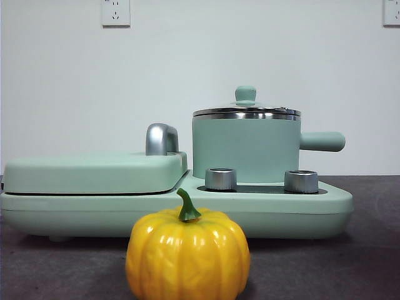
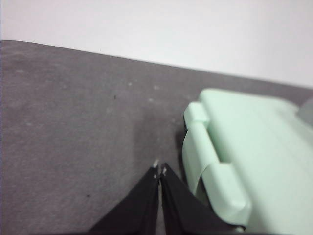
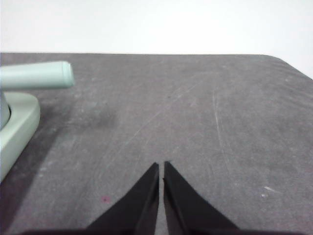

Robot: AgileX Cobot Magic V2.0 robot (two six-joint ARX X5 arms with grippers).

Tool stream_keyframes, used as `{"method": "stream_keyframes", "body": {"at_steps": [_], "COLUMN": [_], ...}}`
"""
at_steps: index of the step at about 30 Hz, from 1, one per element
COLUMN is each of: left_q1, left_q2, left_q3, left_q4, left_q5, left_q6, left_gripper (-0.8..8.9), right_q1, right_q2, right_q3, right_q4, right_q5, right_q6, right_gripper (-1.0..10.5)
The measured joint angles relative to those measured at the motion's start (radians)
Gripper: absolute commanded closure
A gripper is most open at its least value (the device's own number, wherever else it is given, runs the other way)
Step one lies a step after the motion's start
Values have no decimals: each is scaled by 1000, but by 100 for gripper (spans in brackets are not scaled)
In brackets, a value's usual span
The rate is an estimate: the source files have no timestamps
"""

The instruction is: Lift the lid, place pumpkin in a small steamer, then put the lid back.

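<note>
Both grippers wait off to the sides, holding nothing. Seen from its own wrist camera, the left gripper (image 2: 160, 170) has its two black jaws pressed together at the tips, above bare dark grey table (image 2: 73, 122) just beside the pale green hinged end of the griddle cover (image 2: 254, 147). Likewise the right gripper (image 3: 161, 165) has its jaws pressed together over the table, with the steamer's stubby side handle (image 3: 36, 75) and a rounded corner of the green cooker base (image 3: 17, 122) off to one side, well apart from the tips. Neither gripper shows in the front view.

From the front, the pumpkin (image 1: 187, 253) stands upright on the table, nearest the camera, in front of the cooker base and apart from it, its green stem curving up. Behind it, the small steamer (image 1: 245, 150) sits on the right half of the base, handle pointing right. Its lid (image 1: 246, 111) rests closed on the steel rim, knob on top. Two silver dials (image 1: 220, 179) stand in front of the pot. On the left half lies the flat griddle cover with its chrome handle (image 1: 161, 139).
</note>
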Motion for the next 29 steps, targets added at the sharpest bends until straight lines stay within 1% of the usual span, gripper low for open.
{"method": "stream_keyframes", "body": {"at_steps": [3,5,7,9,10,13,14,17,20,22,25,29], "left_q1": [0,0,0,0,0,0,0,0,0,0,0,0], "left_q2": [0,0,0,0,0,0,0,0,2,7,35,106], "left_q3": [0,0,0,0,0,0,0,1,19,56,142,247], "left_q4": [8,15,26,37,48,70,87,141,111,64,-24,-138], "left_q5": [0,0,0,0,0,0,0,0,0,0,0,6], "left_q6": [-56,-99,-163,-230,-288,-417,-442,-447,-415,-407,-399,-386], "left_gripper": [807,807,807,807,807,803,803,802,802,802,803,803], "right_q1": [0,0,0,0,0,0,0,0,0,0,0,0], "right_q2": [0,0,0,0,0,0,0,0,1,1,11,65], "right_q3": [0,0,0,0,0,0,0,1,33,87,183,309], "right_q4": [17,24,23,23,22,23,24,22,8,-13,-71,-202], "right_q5": [-19,-56,-89,-92,-95,-115,-117,-126,-161,-190,-196,-196], "right_q6": [37,84,156,220,274,419,443,462,467,470,468,423], "right_gripper": [932,932,932,932,932,932,932,934,935,935,935,935]}}
